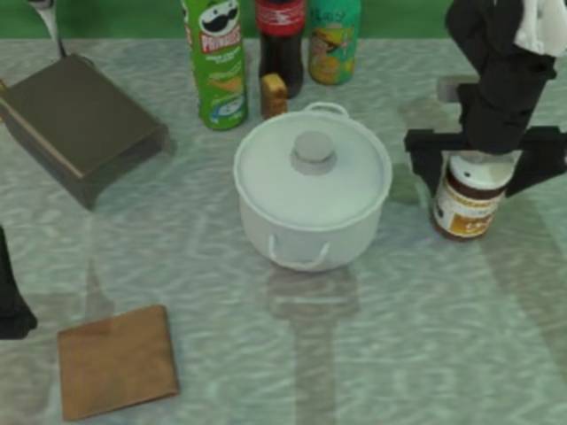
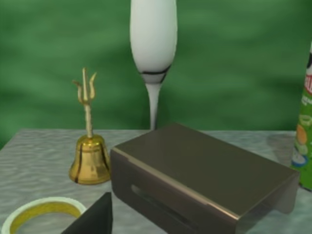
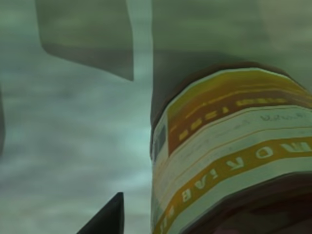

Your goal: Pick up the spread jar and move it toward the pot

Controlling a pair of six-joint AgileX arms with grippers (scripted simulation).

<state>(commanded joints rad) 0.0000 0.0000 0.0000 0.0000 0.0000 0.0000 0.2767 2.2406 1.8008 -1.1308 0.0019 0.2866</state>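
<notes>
The spread jar (image 1: 467, 203) stands upright on the surface (image 1: 425, 336), right of the pot (image 1: 312, 190). The right gripper (image 1: 485, 152) is positioned over its lid, fingers spread wide — nothing gripped yet. The left arm is parked at the left edge.

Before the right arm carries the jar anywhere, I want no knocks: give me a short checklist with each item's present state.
1. Right gripper placed over the spread jar: ok, it sits at the lid.
2. Fingers closed on the jar: not yet, they are spread wide.
3. Jar upright: ok.
4. Table between the jar and the pot free of things: ok.
5. Pot lid seated: ok.
6. Left gripper out of the way: ok, parked at the table's left edge.
</notes>
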